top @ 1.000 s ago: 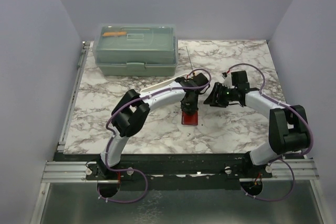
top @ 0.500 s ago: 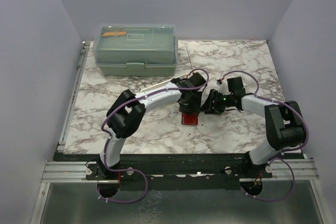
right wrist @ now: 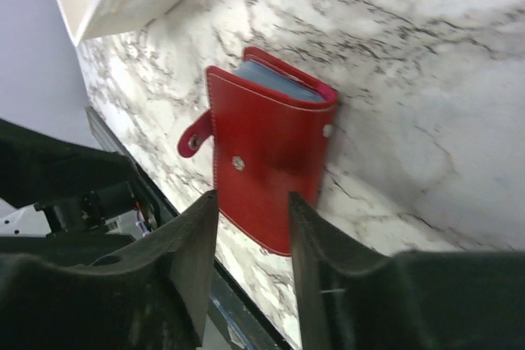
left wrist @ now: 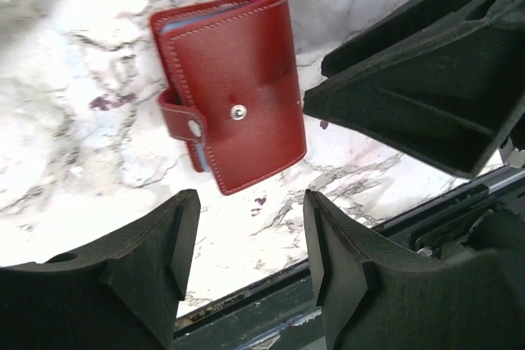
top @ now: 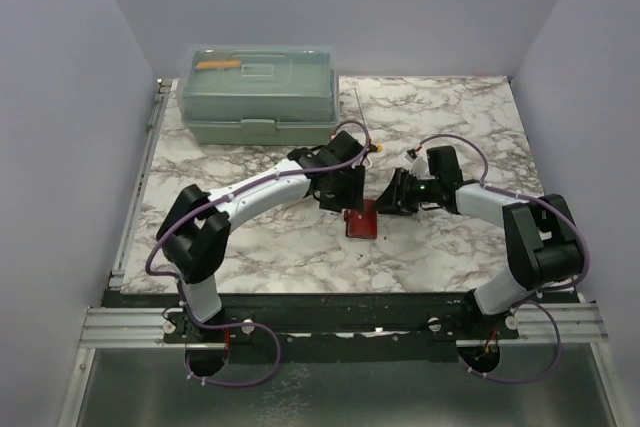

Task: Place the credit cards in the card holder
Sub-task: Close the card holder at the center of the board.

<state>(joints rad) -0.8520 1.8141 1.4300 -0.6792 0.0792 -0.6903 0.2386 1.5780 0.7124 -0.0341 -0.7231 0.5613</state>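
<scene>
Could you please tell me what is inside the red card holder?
Blue-grey credit cards show edge-on at the open end of the red card holder; its folded cover hides the rest and their number.

L tool [top: 338,191] opened, pulled left; R tool [top: 389,199] neared card holder [top: 360,224].

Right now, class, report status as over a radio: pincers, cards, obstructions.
Left pincer open, empty. Right pincer open, empty. Blue cards inside red card holder, strap unsnapped. Pincers crowd each other.

Card holder [top: 360,224]: red leather, folded, strap unsnapped, flat, 5 o'clock from table [top: 450,117] centre. Credit cards [right wrist: 275,81]: blue-grey edges showing inside.
</scene>
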